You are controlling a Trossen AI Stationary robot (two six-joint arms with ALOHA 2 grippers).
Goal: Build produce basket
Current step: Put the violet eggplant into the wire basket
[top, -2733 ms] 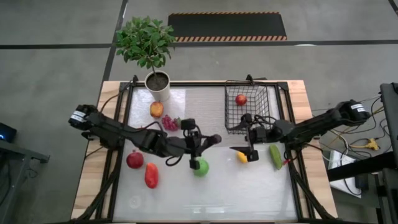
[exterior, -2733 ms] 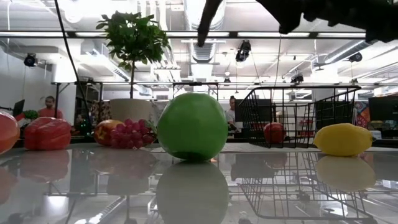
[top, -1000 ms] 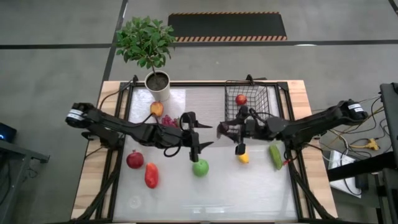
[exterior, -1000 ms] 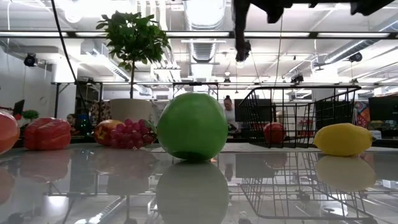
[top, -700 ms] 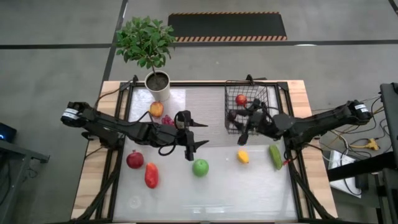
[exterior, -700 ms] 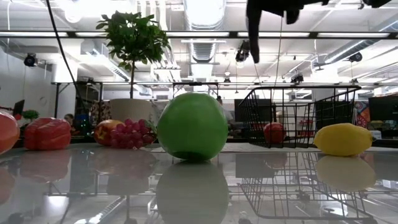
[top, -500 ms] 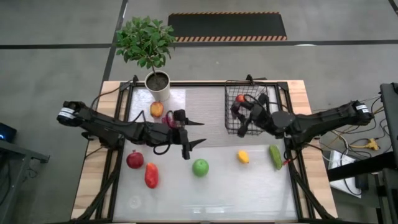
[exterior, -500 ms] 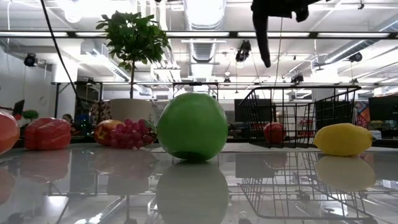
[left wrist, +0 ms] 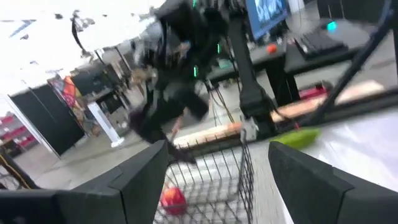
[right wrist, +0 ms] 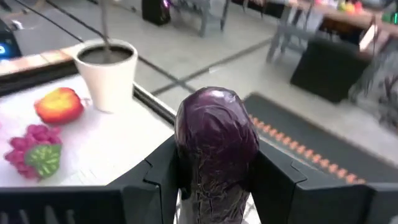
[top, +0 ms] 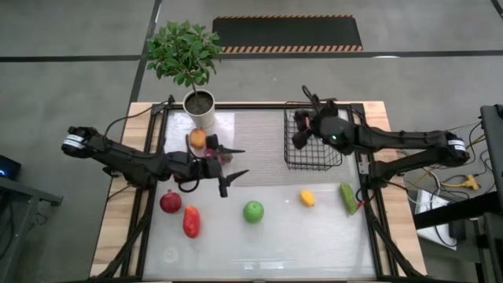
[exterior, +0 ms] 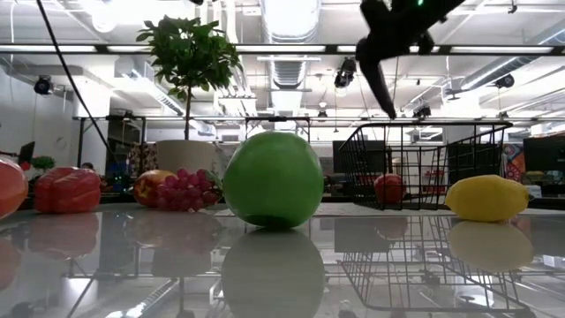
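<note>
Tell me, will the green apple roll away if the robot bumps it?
Probably yes. The green apple looks round and touches the table only at a small spot, so a nudge would likely set it rolling. The tabletop looks glossy enough to mirror the apple, and nothing stands close beside it to stop it.

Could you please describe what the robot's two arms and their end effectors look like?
Both arms are dark, slim and jointed, with black cables trailing along them. The left arm has a pale band near its shoulder, and so does the right arm. Each ends in two flat, dark, tapering fingers, with black pads.
</note>
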